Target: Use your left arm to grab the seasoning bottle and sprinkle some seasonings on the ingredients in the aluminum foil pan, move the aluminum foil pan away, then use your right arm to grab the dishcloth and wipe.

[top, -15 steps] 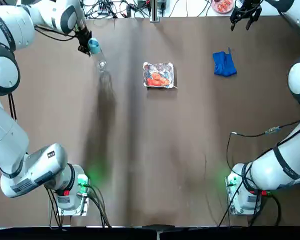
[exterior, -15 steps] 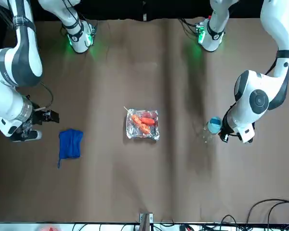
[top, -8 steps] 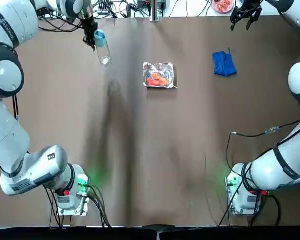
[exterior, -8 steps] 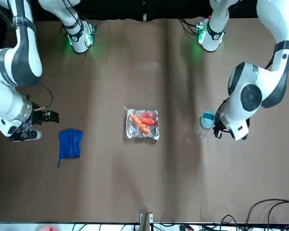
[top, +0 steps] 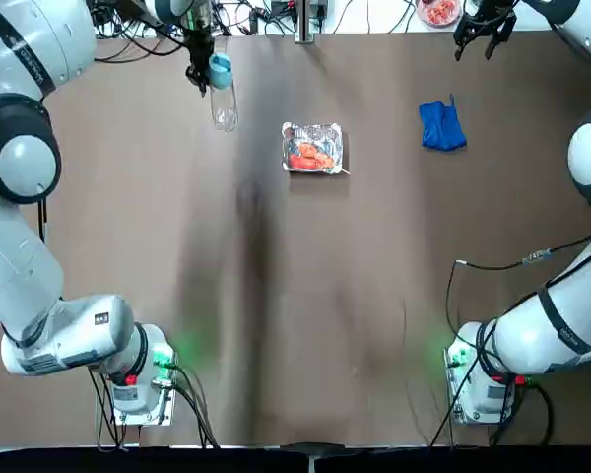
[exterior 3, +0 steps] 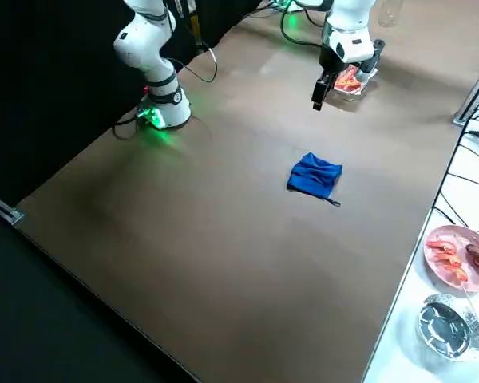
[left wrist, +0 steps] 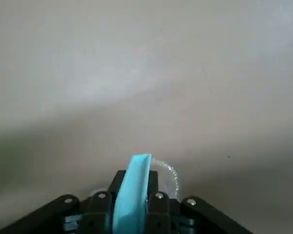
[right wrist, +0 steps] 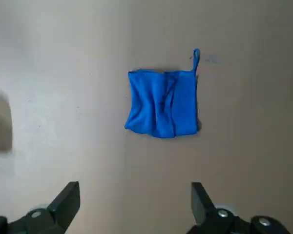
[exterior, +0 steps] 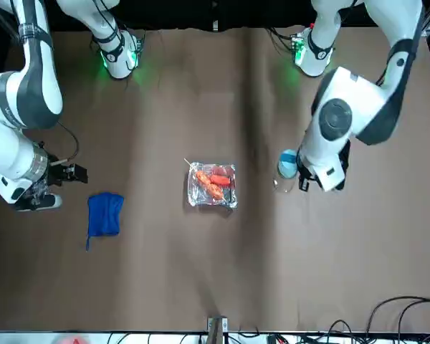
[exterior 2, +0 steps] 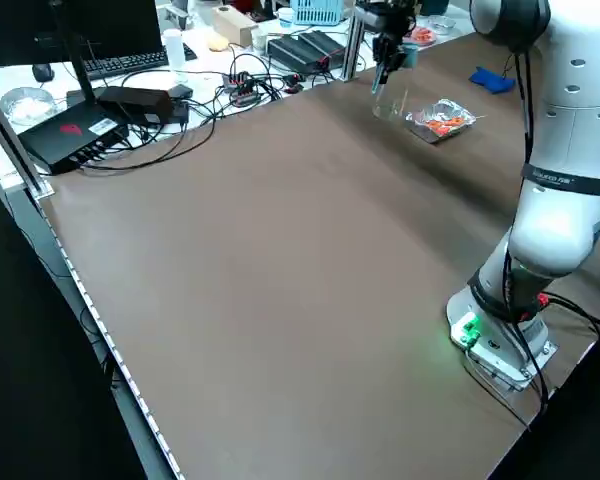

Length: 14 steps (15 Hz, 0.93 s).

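My left gripper (top: 205, 67) is shut on the light blue cap of the seasoning bottle (top: 224, 106), which hangs tilted above the table near its far edge. In the left wrist view the blue cap (left wrist: 134, 192) sits between the fingers. To the bottle's right, the aluminum foil pan (top: 313, 148) holds the orange-red ingredients (top: 310, 156). From the front, the bottle (exterior: 284, 175) is apart from the pan (exterior: 213, 185). The blue dishcloth (top: 441, 126) lies farther right. My right gripper (top: 485, 27) hovers open at the far right edge, looking down on the dishcloth (right wrist: 162, 103).
A pink plate (exterior 3: 457, 255) with food and a metal bowl (exterior 3: 445, 323) stand beyond the table's far edge, among cables (top: 246, 15). Both arm bases (top: 143, 379) with green lights stand at the near edge. Brown tabletop (top: 315, 296) stretches between the pan and the bases.
My left gripper has carried the bottle to the right, closer to the foil pan. The right arm, the pan and the dishcloth have not moved.
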Available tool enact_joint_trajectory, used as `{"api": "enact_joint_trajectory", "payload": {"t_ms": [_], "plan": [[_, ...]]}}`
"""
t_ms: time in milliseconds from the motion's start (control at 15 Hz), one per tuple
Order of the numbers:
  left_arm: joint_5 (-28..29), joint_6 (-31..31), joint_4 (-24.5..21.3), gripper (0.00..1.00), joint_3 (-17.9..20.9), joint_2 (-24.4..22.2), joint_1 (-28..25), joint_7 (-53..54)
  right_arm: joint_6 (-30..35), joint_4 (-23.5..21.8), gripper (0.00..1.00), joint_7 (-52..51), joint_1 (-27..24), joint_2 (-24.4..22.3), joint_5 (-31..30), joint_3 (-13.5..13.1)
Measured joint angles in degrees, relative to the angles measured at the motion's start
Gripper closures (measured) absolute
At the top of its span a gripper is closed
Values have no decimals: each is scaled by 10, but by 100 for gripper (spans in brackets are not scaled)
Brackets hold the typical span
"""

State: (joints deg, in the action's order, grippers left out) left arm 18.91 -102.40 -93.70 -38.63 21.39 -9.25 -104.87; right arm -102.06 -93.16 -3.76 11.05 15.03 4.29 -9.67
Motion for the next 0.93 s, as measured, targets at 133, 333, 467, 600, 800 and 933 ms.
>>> {"api": "enact_joint_trajectory", "payload": {"t_ms": [133, 333, 467, 600, 800, 933], "plan": [[2, 27, 15, 78, 0, -4, 22, -22, 0, 0, 0, 0, 0, 0, 0, 0], [2, 48, 26, 78, 1, -7, 48, -57, 0, 0, 0, 0, 0, 0, 0, 0], [2, 49, 31, 78, 2, -7, 61, -82, 0, 0, 0, 0, 1, 0, 0, 1], [2, 52, 44, 78, 17, -7, 80, -96, 0, -1, 0, 0, 4, 2, 0, 2], [2, 54, 69, 78, 85, -7, 145, -98, 0, -1, 0, 0, 8, 7, 0, 3], [2, 54, 86, 78, 150, -6, 208, -98, 0, -2, 0, 0, 8, 7, 0, 3]]}}
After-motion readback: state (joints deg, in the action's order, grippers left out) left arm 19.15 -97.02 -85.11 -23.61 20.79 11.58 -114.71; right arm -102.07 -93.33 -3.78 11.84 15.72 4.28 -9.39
